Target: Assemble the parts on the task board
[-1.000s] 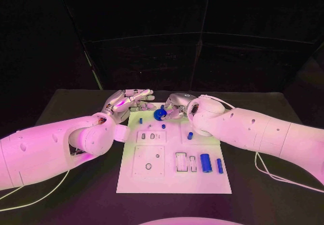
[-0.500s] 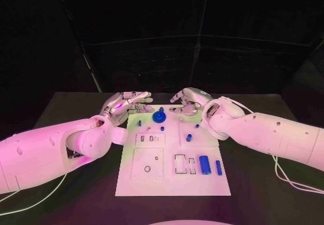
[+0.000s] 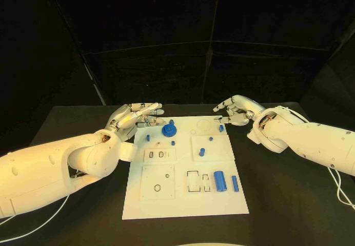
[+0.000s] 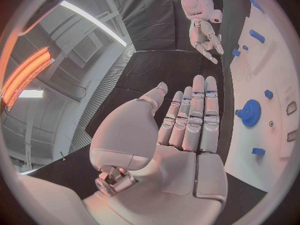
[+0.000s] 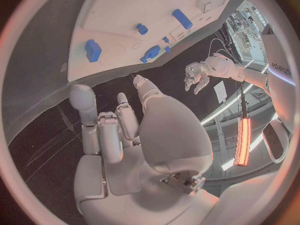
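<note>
Hands hover at the far end of the task board (image 3: 185,200) — left hand (image 3: 135,117) beside its left corner, right hand (image 3: 235,110) beside its right — both empty, fingers loosely apart. Blue gear (image 3: 169,130) sits on the board's far end, between them.

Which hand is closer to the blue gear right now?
Left. The left hand hovers open just off the board's edge beside the blue gear; the right hand is farther, past the board's far right corner.
</note>
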